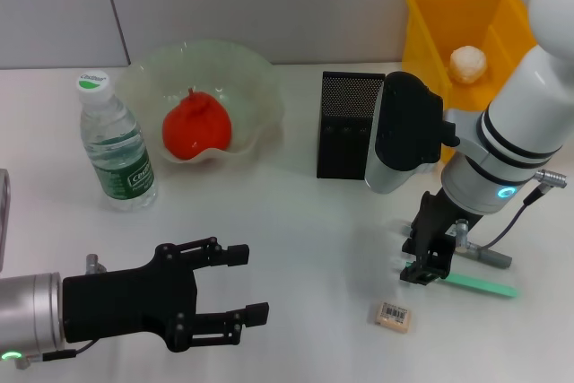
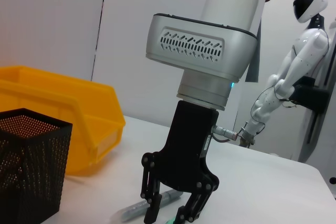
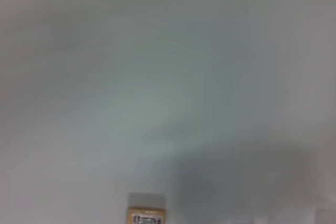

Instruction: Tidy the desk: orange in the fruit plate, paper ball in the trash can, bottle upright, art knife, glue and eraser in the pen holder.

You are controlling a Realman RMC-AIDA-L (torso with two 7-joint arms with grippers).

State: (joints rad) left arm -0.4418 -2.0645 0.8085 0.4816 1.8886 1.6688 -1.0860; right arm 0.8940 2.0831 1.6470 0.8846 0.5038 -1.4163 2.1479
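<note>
Lying flat, art knife point(image 1: 480, 284) points sideways.

Bright, even light with soft shadows throughout; the right wrist view is heavily blurred.

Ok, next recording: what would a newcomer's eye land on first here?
Probably the orange, sitting in the fruit plate at the back left, and the yellow trash can at the back right with the paper ball inside. Next, the right pincer lowered onto a green art knife on the table, and the left pincer open near the front edge.
</note>
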